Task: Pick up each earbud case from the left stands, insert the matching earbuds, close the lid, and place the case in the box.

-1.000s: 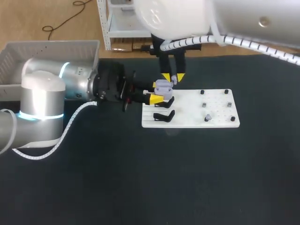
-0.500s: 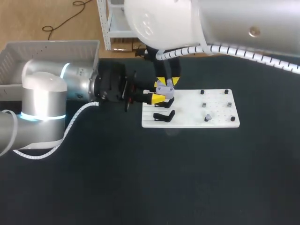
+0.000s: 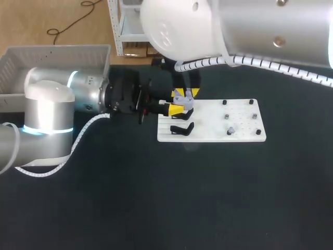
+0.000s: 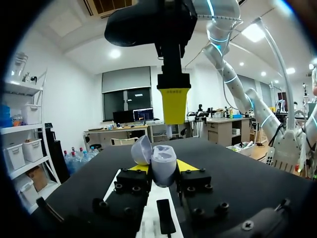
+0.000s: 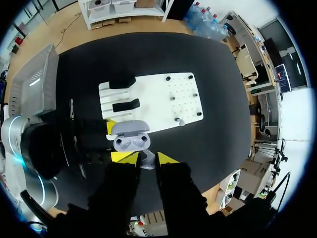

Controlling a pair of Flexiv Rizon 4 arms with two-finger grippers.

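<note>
The left pincer [image 4: 161, 169] clamps the open lavender earbud case [image 4: 163, 159] at the white board's [image 5: 163, 96] edge. The right pincer [image 5: 147, 157] pinches a grey earbud [image 5: 147, 162] just beside the case, barely discernible overhead under the bulky right arm [image 3: 250, 26].
</note>
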